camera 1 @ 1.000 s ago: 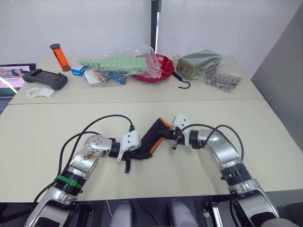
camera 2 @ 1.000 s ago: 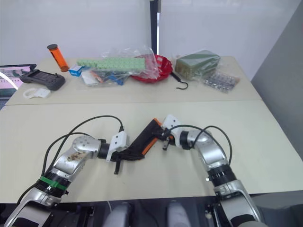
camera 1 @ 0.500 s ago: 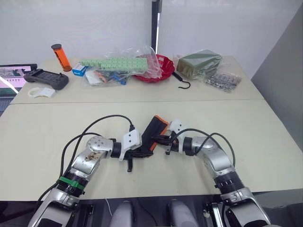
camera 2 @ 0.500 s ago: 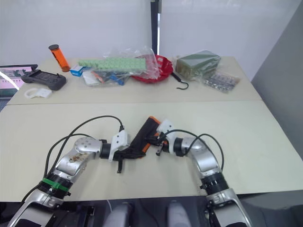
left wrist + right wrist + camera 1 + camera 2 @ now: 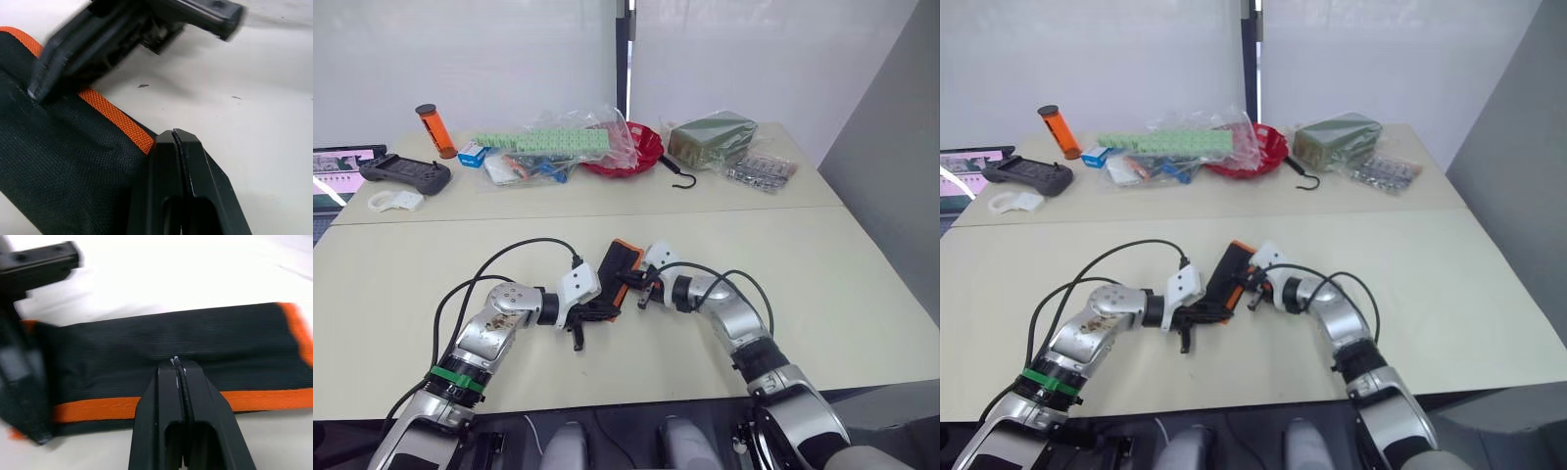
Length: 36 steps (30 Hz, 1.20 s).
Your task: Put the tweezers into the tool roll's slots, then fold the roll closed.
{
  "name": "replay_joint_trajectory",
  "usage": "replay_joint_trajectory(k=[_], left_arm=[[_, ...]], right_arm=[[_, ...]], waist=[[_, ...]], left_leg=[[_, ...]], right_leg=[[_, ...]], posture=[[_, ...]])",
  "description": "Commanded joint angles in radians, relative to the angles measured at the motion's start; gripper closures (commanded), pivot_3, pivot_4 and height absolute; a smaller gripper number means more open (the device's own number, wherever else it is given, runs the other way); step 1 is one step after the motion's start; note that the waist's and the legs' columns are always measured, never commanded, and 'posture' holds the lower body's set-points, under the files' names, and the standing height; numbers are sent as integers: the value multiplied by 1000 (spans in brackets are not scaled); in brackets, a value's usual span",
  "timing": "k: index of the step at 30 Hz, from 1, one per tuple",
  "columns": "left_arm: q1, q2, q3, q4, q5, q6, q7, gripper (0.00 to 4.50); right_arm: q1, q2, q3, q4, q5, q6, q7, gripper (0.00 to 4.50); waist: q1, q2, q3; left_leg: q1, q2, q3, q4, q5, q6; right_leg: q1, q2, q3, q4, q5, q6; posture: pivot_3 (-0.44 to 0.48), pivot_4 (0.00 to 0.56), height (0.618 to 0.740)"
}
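Observation:
The tool roll (image 5: 616,268) is a black fabric pouch with orange edge trim, lying folded over on the near table between my two grippers. My left gripper (image 5: 605,312) is shut, its tips pinching the roll's orange-trimmed edge (image 5: 115,117) at the near end. My right gripper (image 5: 626,290) is shut too, its tips set on the folded black fabric (image 5: 146,340) just past the orange trim. The two grippers are close together. The tweezers and the slots are hidden inside the fold.
On the far table are a red bowl (image 5: 633,153), a black hook (image 5: 684,179), a bag with green blocks (image 5: 544,142), an orange cylinder (image 5: 434,129), a black controller (image 5: 405,173), an olive package (image 5: 709,137) and blister packs (image 5: 759,168). A laptop (image 5: 333,168) is at the far left.
My right gripper has moved left toward the left gripper, bringing the roll's end with it. The roll now shows shorter and folded over. The left gripper has held its place.

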Motion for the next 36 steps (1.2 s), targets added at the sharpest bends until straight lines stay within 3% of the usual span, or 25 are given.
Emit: replay_joint_trajectory(k=[1, 7, 10, 18, 23, 26, 32, 36], left_arm=[[64, 31, -16, 26, 27, 67, 7, 4457], [86, 14, 23, 6, -2, 92, 31, 4457], [93, 8, 89, -46, -83, 105, 19, 4457], [96, 51, 282, -274, -312, 242, 29, 4457], [27, 8, 378, -246, -382, 277, 112, 4457], [26, 2, 343, -239, -361, 269, 108, 4457], [91, 15, 116, -147, -135, 82, 64, 4457], [121, 0, 55, -38, -57, -28, 61, 4457]], right_arm=[[5, -28, -50, 128, -49, 9, -115, 4500], [-33, -29, -105, 153, -15, -31, -108, 4500], [-33, -31, -148, 77, 48, -57, -50, 4500], [-3, -29, -132, -173, 145, 5, 144, 4500], [-15, 4, -89, -179, 120, 8, 157, 4500], [-15, 14, -68, -156, 102, 9, 158, 4500], [-6, 32, -19, -53, 27, -13, 120, 4500], [-42, 20, -38, 87, -16, -65, 62, 4500]], waist=[[2, 2, -1], [3, 3, -2], [2, 4, 0], [1, 4, 6], [8, 3, 9], [10, 4, 11], [12, 3, 11], [12, 3, 11]], left_leg=[[0, 0, 0, 0, 0, 0], [-1, 1, 1, -6, -1, 0], [-2, 2, 1, -6, -1, 0], [-35, 6, 1, -5, -1, 0], [-36, 5, -1, -2, 0, 0], [-37, 4, -1, 1, 0, 0], [-37, 4, -1, 1, 0, 0], [-34, 5, -1, 1, 0, 0]], right_leg=[[0, 0, 0, 0, 0, -1], [-3, 1, 1, -1, -2, -2], [-4, 1, 1, -2, -2, -2], [-38, 6, 1, 7, 4, -12], [-39, 7, 0, 9, 4, -12], [-39, 6, 1, 9, 4, -12], [-39, 6, 1, 9, 4, -12], [-36, 7, 1, 9, 4, -13]], posture=[[0, 150, 740], [0, 150, 740], [0, 150, 740], [0, 150, 740], [0, 150, 740], [0, 150, 740], [0, 150, 740], [0, 150, 740]])
